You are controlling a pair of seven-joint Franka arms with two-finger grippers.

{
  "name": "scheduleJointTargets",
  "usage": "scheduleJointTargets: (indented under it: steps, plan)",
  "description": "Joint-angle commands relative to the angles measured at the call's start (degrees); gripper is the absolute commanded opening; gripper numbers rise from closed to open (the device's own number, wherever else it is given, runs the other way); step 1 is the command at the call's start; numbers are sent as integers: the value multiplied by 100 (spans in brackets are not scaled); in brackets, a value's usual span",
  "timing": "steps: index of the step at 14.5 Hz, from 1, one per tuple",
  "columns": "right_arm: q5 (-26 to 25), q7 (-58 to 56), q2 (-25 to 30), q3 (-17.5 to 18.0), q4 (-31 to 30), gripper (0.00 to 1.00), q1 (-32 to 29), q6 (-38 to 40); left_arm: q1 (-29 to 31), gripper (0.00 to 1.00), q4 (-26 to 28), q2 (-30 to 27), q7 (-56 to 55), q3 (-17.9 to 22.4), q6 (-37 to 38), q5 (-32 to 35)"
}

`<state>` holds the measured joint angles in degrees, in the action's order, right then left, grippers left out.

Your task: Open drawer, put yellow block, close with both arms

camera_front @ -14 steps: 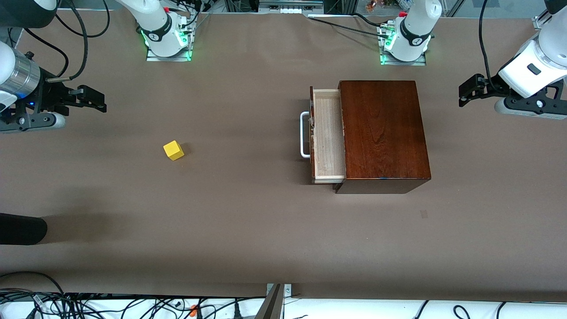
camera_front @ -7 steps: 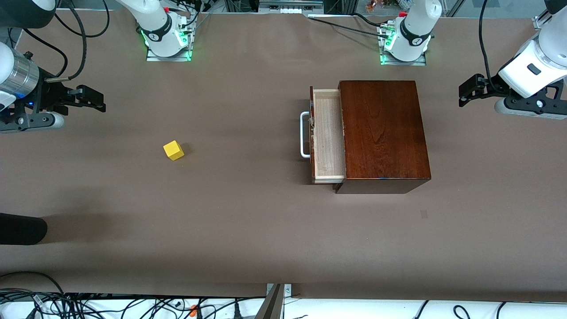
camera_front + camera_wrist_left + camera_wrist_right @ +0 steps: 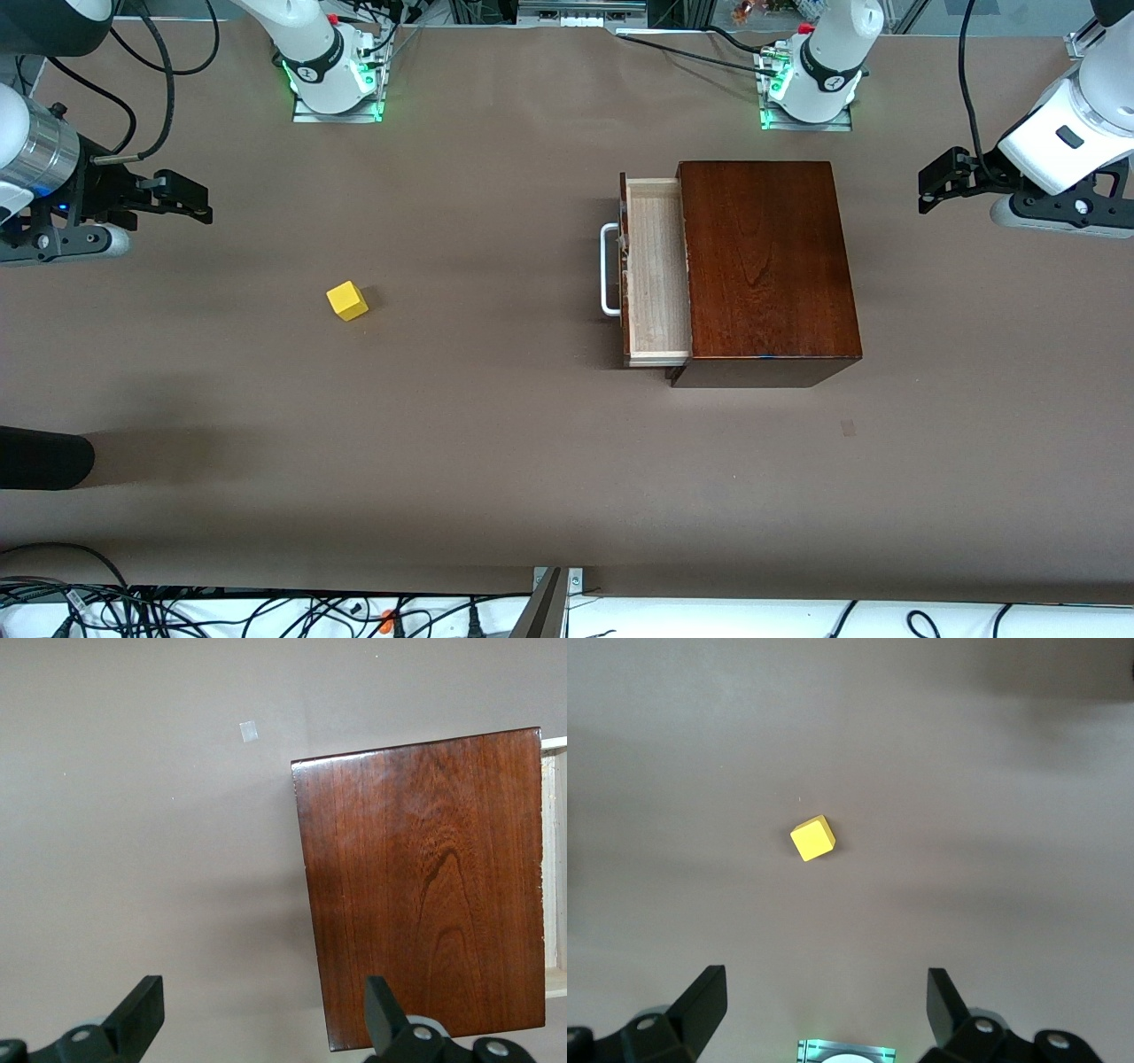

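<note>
Since the earlier frame almost nothing is moving: the right gripper (image 3: 190,199) is hovering nearly still over its own end of the desk (image 3: 496,461). The block (image 3: 347,300), a small bright yellow cube, is lying bare on the desk, nearer the camera than that gripper, whose fingers are standing wide apart. The drawer (image 3: 657,270), pale-wood, white-handled, is sitting partly open toward the block. The left gripper (image 3: 941,182), fingers apart, is waiting beside the box (image 3: 766,266). Advisably, the right gripper is squaring to the block's faces before descending.

High front camera, two downward wrist cameras
</note>
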<state>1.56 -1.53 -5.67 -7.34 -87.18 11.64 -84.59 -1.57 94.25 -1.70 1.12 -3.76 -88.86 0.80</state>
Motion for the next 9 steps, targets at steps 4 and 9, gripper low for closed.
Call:
scheduleJointTargets:
  steps: [4, 9]
  plan:
    - [29, 48, -22, 75, 122, 100, 31, -93, 17, 100, -118, 3, 81, -11, 149, -115]
    - [38, 48, -14, 128, 113, 100, 31, -163, 17, 100, -127, 3, 108, -11, 395, -115]
